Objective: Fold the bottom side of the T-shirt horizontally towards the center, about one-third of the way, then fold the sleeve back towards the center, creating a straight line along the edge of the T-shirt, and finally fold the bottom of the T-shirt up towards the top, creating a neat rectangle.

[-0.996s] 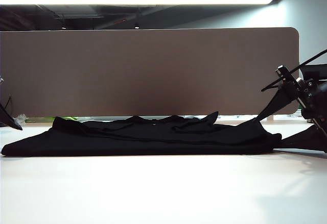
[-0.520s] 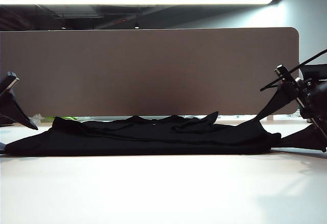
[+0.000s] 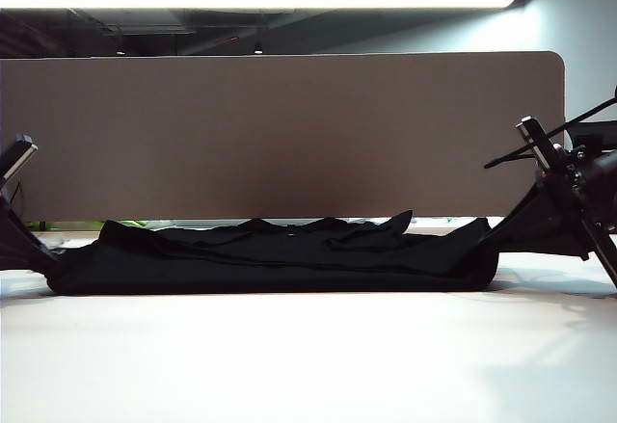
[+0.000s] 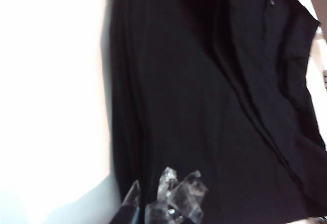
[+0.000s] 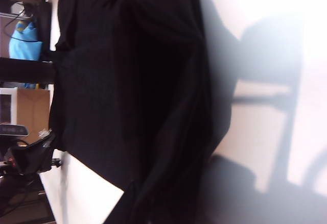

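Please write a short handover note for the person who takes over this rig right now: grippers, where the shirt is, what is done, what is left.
Left gripper: shut on the T-shirt at its left end.
Right gripper: shut on the T-shirt at its right end.
The T-shirt lies on the white table, in front of the tan divider panel; both ends are pinched in.
Done: both ends gripped.
Left: no finished fold is visible; carry the fold over, then do the sleeve and the bottom.

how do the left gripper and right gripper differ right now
In the exterior view, the left gripper pinches the black cloth T-shirt at its left end, the right gripper at its right end. The left sits slightly lower. Both are shut on the cloth.
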